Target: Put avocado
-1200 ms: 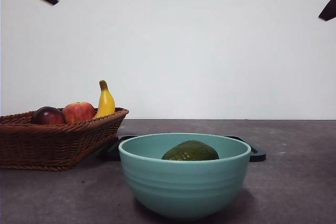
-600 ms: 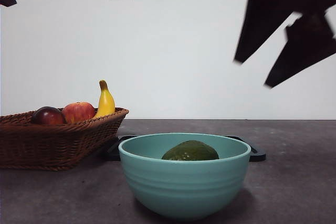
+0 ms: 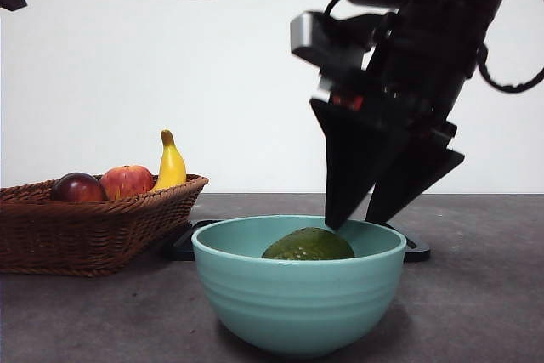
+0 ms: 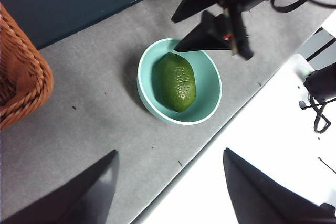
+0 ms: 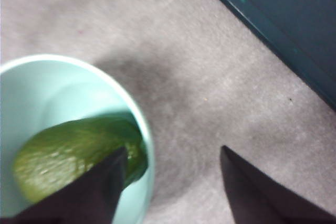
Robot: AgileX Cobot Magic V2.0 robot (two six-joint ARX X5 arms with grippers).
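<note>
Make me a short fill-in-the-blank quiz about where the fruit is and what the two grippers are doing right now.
1. The avocado lies in the teal ____.
2. The banana stands in the ____ with the apple.
3. The right gripper, jaws ____, hangs over the bowl's rim.
4. The left gripper holds ____.

Missing words: bowl; basket; open; nothing

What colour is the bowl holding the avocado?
Pale teal bowl; clearest in the left wrist view.
</note>
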